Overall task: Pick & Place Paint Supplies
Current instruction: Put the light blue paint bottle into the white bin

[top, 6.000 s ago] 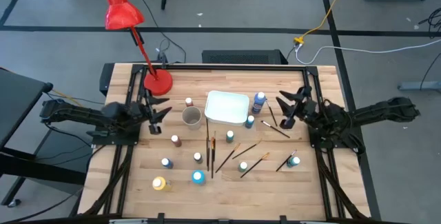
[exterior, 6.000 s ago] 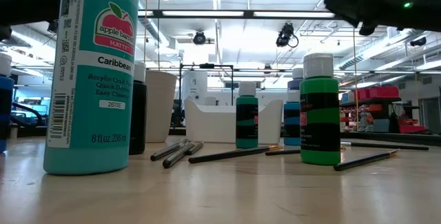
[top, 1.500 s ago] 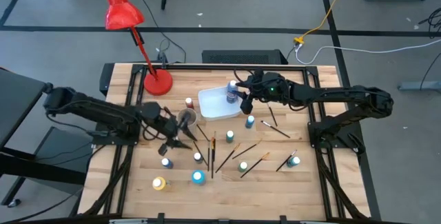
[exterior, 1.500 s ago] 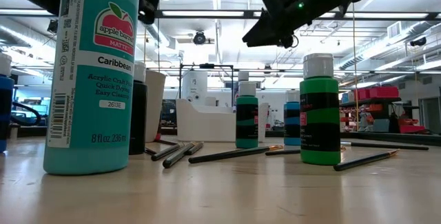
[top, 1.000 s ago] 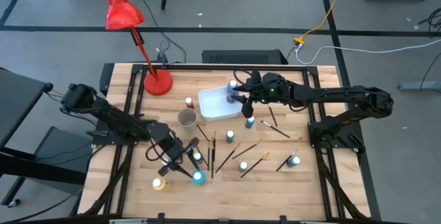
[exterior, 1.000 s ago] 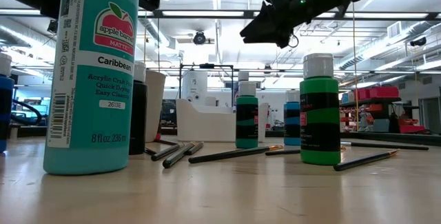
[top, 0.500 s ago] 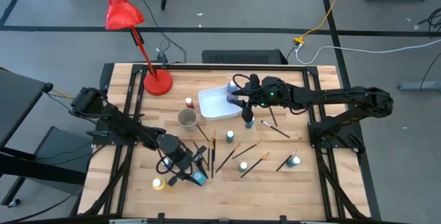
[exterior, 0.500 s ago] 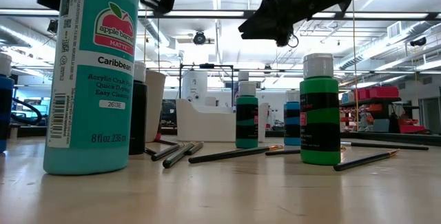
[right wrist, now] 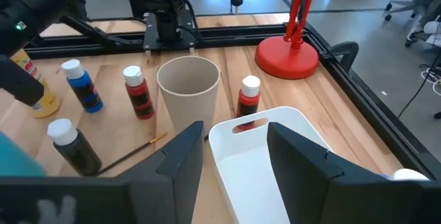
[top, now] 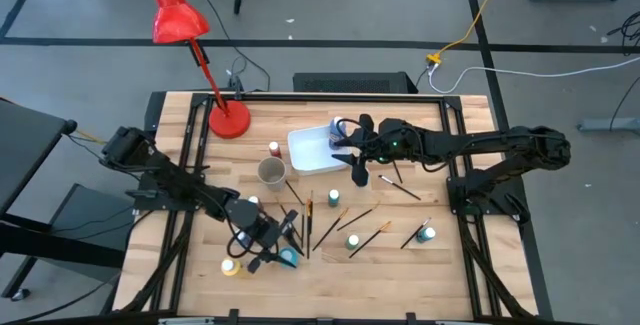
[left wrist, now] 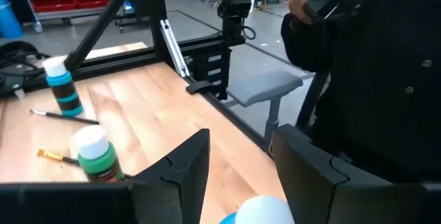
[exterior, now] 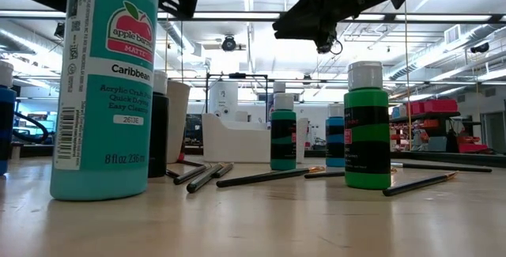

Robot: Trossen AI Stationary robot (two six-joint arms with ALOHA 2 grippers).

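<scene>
Small paint bottles and thin brushes (top: 305, 220) lie scattered on the wooden table. My left gripper (top: 285, 237) hovers open at the near middle, over a big teal bottle (top: 288, 257) that stands upright. In the left wrist view that bottle's white cap (left wrist: 258, 210) shows just below the gap between the fingers. My right gripper (top: 345, 148) hangs open over the right end of the white tray (top: 308, 155) with nothing between its fingers. A blue bottle (top: 338, 127) sits in the tray's far right corner.
A beige cup (top: 271, 171) stands left of the tray, with a red bottle (top: 274, 149) behind it. The red lamp's base (top: 228, 118) sits at the far left. A yellow bottle (top: 231, 266), a green one (top: 353, 242) and a teal one (top: 427, 232) stand near the front edge.
My left gripper has swung toward the table's near edge and a little right, sinking slightly, and now stands over the teal bottle. My right gripper has moved in toward the middle of the table, over the tray's right end. Both stay open.
</scene>
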